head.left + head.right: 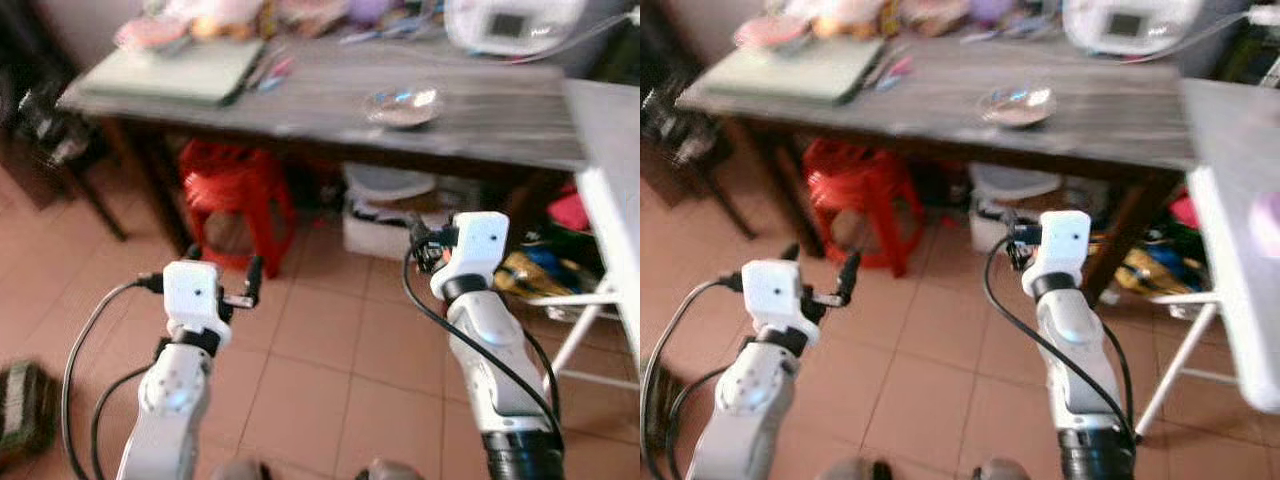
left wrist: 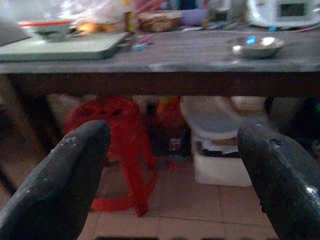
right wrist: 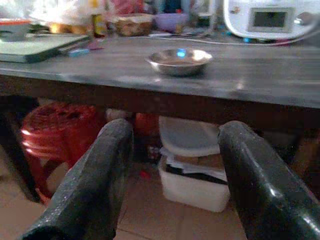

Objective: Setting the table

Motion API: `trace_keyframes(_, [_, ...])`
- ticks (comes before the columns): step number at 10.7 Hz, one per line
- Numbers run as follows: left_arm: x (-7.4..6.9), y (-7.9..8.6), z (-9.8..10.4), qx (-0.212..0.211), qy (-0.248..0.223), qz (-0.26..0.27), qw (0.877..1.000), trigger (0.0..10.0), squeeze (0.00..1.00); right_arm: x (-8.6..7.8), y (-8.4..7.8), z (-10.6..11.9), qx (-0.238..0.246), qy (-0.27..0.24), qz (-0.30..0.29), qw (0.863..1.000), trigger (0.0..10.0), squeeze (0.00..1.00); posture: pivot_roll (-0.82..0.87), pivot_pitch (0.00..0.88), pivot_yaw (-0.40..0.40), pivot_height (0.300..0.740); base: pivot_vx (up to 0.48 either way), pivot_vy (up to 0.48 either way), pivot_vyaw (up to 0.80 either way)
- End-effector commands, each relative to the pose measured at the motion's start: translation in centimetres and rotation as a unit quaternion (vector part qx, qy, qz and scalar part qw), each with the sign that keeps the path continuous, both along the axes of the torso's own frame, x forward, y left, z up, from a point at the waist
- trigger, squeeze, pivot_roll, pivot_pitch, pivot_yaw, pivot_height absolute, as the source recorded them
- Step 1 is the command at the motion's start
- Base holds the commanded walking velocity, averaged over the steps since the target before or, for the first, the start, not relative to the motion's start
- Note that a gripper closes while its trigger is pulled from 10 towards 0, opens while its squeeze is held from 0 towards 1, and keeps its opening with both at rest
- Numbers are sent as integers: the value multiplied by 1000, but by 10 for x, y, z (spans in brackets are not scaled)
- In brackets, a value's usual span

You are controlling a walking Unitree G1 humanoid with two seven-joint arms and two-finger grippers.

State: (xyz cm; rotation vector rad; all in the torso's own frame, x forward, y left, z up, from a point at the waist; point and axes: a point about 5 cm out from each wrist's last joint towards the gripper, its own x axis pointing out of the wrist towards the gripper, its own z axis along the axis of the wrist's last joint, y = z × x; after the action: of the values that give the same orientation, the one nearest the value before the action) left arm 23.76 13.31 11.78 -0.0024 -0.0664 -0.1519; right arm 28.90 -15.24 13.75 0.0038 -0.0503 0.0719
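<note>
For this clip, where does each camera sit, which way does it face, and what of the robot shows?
Head stereo pair: looks forward and down at the table, both arms raised, left gripper, right gripper.
Left wrist: faces the table edge between its open fingers.
Right wrist: likewise, fingers open.
Shared: metal bowl, red stool.

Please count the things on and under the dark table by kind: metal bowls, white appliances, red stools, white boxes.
Metal bowl: 1
White appliance: 1
Red stool: 1
White box: 1
Total: 4
</note>
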Motion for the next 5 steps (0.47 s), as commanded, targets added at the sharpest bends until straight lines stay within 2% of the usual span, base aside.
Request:
trace_keyframes(1, [-2,-1,1,-2,-3,-7,1000,10000,0,1,3,5,4,-9,8,1000,10000,0,28,82,15,740,259,-401,0])
trace_keyframes(3, [-2,0,2,-3,-3,-6,1000,10000,0,3,4,5,7,-6,13,1000,10000,0,28,89,15,740,264,-398,0])
trace_keyframes(4, [-2,0,2,-3,-3,-6,1000,10000,0,3,4,5,7,-5,13,1000,10000,0,27,89,14,740,274,-390,-725])
trace_keyframes(5, [-2,1,0,-5,1,1,1000,10000,0,3,5,5,6,-4,17,1000,10000,0,28,93,12,740,0,0,-513])
